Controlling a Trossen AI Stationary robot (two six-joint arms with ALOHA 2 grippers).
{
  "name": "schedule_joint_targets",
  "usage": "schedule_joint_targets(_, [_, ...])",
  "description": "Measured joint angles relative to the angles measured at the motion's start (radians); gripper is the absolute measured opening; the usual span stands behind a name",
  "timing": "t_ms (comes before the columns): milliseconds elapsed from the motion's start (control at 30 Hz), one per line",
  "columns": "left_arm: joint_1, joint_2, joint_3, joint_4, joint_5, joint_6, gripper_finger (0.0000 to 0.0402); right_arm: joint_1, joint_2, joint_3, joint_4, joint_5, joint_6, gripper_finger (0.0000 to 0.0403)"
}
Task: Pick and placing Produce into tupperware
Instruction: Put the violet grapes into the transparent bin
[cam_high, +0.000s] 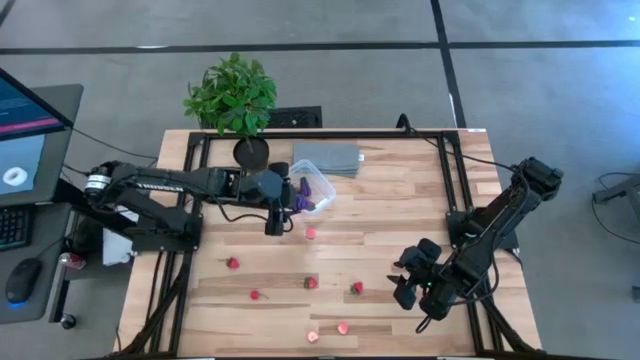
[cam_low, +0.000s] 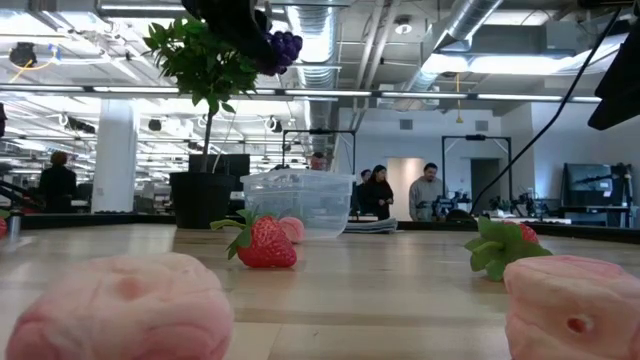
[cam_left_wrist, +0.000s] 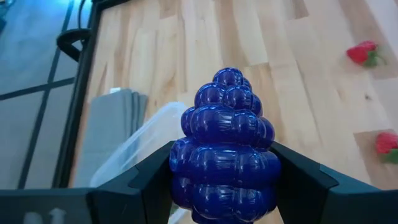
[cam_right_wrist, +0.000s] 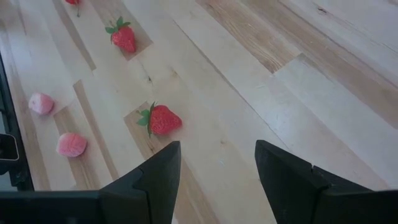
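Left gripper (cam_left_wrist: 227, 186) pinches a dark purple-blue grape cluster (cam_left_wrist: 225, 155) between its fingers, held raised just beside the clear tupperware (cam_high: 312, 186), which sits toward the table's far edge next to a folded grey slab (cam_high: 327, 157) and a potted plant (cam_high: 233, 97). Nothing appears to lie inside the box yet.

Right gripper (cam_right_wrist: 216, 171) waits over the table's near right corner, fingers spread and empty, a strawberry (cam_right_wrist: 162, 119) lying just ahead of it.

Progress — early, by my judgement. One piece is on the point of delivery; most produce is still scattered on the wood: red strawberries (cam_high: 233, 263) across the middle strip, one pink piece (cam_high: 310, 233) near the box, pale pink pieces (cam_high: 343, 327) at the near edge.

Remaining — release the grapes into the box, then collect the rest one by one.
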Motion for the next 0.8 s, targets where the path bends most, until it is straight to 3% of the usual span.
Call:
schedule_joint_targets(367, [0.135, 0.027, -0.039, 0.09, 0.06, 0.044, 0.0211, 0.0, 0.0, 0.0, 0.0, 0.0, 0.001, 0.023])
schedule_joint_targets(800, [0.231, 0.247, -0.039, 0.175, 0.177, 0.07, 0.0211, 0.0, 0.0, 0.0, 0.0, 0.006, -0.006, 0.023])
